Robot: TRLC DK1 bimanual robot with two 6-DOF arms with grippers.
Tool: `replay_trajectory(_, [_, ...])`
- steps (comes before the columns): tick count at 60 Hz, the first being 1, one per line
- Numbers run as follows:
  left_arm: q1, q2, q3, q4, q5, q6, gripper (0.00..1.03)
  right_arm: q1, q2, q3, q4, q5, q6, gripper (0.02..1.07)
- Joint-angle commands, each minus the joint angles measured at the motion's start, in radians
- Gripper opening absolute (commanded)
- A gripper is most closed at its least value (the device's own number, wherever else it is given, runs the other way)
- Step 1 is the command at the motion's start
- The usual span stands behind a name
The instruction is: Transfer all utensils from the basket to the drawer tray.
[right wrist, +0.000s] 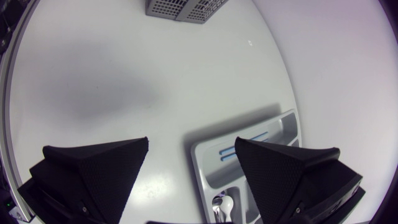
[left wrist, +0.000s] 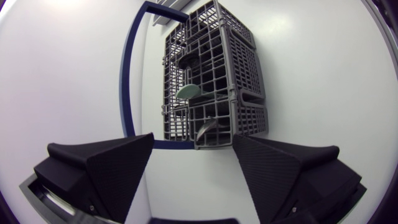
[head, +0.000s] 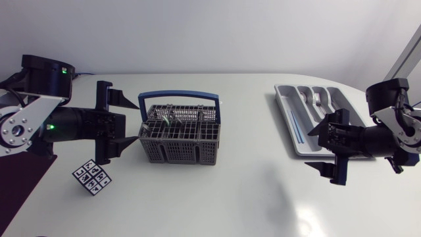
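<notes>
Partly done: forks (head: 317,99) lie in the tray (head: 284,105), spoons (left wrist: 188,91) are left in the basket (head: 179,141), and the left gripper (head: 125,122) and right gripper (head: 327,149) gape empty.

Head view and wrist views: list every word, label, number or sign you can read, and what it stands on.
None readable: no words or numbers show in any view.
The cube by the left gripper bears black-and-white coded squares, not letters.
The basket and tray show no print.
</notes>
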Motion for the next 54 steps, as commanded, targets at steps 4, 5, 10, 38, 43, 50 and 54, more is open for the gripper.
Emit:
replay_trajectory(4, [-0.007, 0.044, -0.019, 0.041, -0.002, 0.077, 0.67, 0.075, -0.061, -0.04, -0.023, 0.005, 0.092, 1.03])
replay_trajectory(5, [-0.007, 0.047, -0.018, 0.047, -0.002, 0.079, 0.66, 0.081, -0.066, -0.04, -0.024, 0.007, 0.096, 1.03])
replay_trajectory(10, [-0.007, 0.062, -0.023, 0.064, -0.002, 0.093, 0.58, 0.116, -0.084, -0.043, -0.029, 0.007, 0.127, 1.03])
replay_trajectory(38, [-0.007, 0.151, -0.016, 0.113, -0.002, 0.154, 0.34, 0.305, -0.095, -0.069, 0.0, 0.041, 0.279, 1.03])
replay_trajectory(43, [-0.01, 0.162, -0.012, 0.122, -0.002, 0.156, 0.27, 0.317, -0.09, -0.078, 0.005, 0.05, 0.285, 1.03])
replay_trajectory(50, [-0.017, 0.167, -0.01, 0.122, -0.002, 0.156, 0.2, 0.328, -0.087, -0.089, 0.019, 0.056, 0.289, 1.03])
replay_trajectory(54, [-0.02, 0.168, -0.012, 0.122, 0.0, 0.156, 0.15, 0.329, -0.086, -0.092, 0.026, 0.058, 0.293, 1.03])
